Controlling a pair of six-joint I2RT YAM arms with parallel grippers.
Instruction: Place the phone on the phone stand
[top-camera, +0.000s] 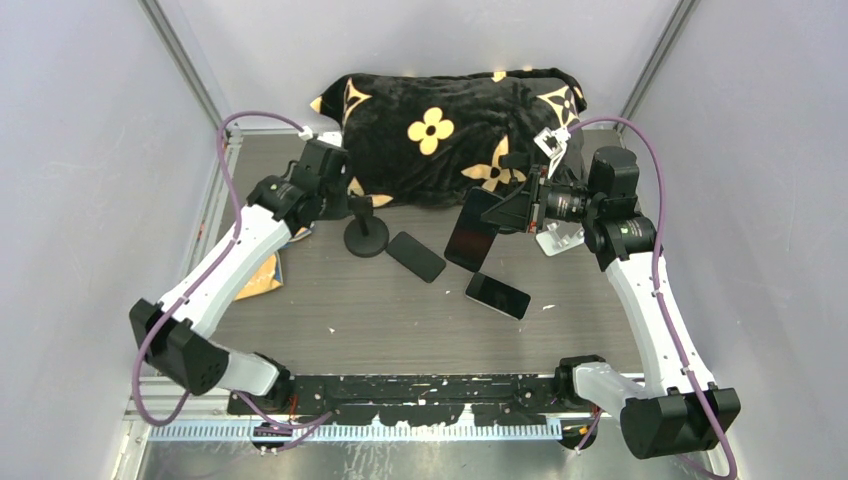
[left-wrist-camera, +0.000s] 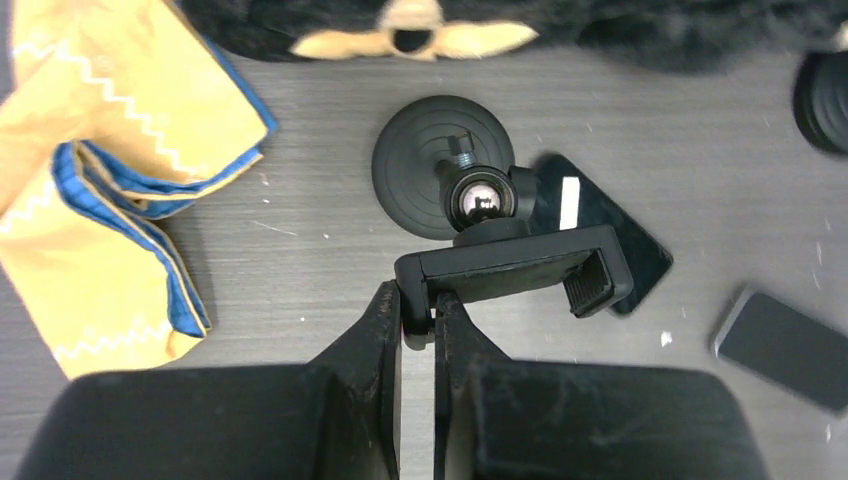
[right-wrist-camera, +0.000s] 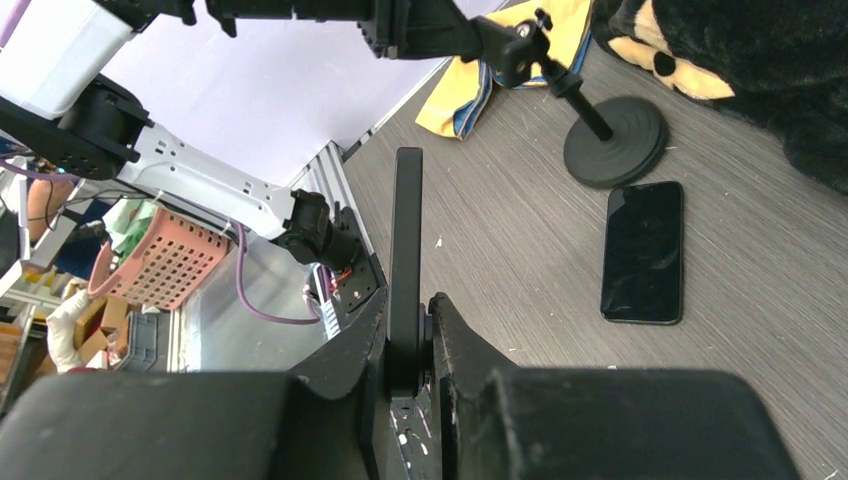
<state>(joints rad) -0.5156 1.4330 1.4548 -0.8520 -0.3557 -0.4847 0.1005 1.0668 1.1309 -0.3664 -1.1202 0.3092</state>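
Here, the left gripper (left-wrist-camera: 420, 312) pinches one end of the clamp cradle (left-wrist-camera: 520, 262) atop the black round-based phone stand (left-wrist-camera: 415, 160), as the right gripper (right-wrist-camera: 410, 350) grips a slim black phone (right-wrist-camera: 406, 230) aloft to its right; a skewed approach could jam it or tip the stand.

My left arm (top-camera: 240, 255) and right arm (top-camera: 645, 300) are white shells between black joints, each trailing a purple cable (top-camera: 223, 150), and my fingers (left-wrist-camera: 372, 350) are matte black, faintly scuffed wedges.
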